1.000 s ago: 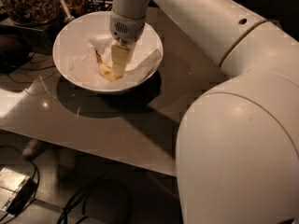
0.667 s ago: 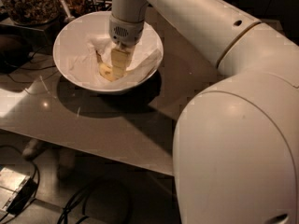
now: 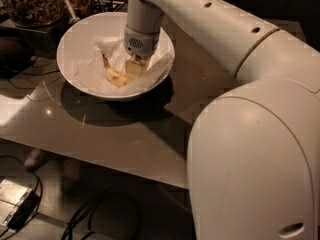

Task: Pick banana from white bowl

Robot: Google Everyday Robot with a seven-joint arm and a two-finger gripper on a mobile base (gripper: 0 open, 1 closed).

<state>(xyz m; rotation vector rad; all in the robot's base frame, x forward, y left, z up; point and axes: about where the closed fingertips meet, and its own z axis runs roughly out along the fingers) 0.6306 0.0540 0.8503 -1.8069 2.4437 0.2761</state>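
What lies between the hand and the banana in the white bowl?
Nothing, by the camera view: the hand is down inside the white bowl, right beside the banana, with only crumpled paper around them.

bowl: wide, round, glossy white, upright, lined with crumpled white paper. banana: yellow, lying on the paper near the bowl's centre, partly hidden under the gripper, which reaches down into the bowl.

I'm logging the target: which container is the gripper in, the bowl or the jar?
The white bowl: the gripper is down inside it, at the banana on the paper. The jar of brown bits stands behind the bowl, away from the gripper.
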